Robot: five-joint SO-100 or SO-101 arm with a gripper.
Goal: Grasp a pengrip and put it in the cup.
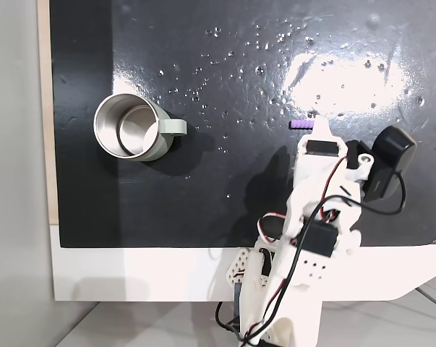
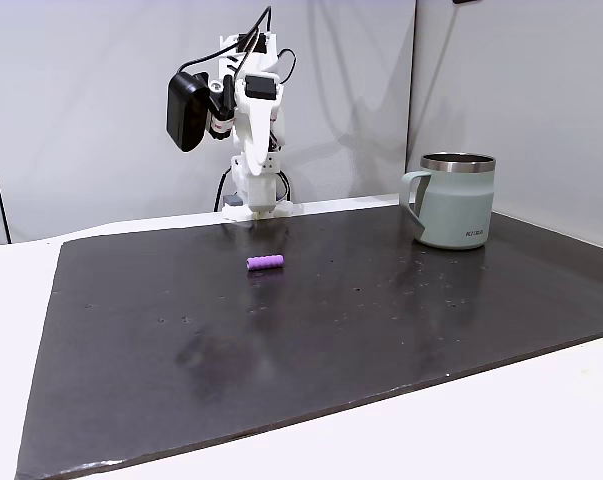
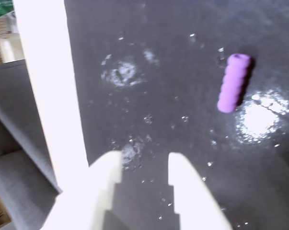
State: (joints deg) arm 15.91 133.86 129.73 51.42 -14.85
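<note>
Jaws standing slightly parted, gripping nothing, hanging above black bench mat point(image 3: 149, 57). Tiny purple ribbed pengrip point(image 3: 233, 82) lying loose on mat, ungrasped, well apart from grey-green steel-lined cup point(image 1: 129, 128). Grasp and drop both remaining.

Small purple ribbed pengrip tube point(image 1: 300, 124) lies flat on dark mat over white worktop point(image 1: 131, 271), just beyond white pincer point(image 3: 144, 165) in wrist view, up and to its right; grey-green steel-lined mug point(image 1: 129, 129) stands upright well apart at left in a fixed view, handle toward pengrip
</note>
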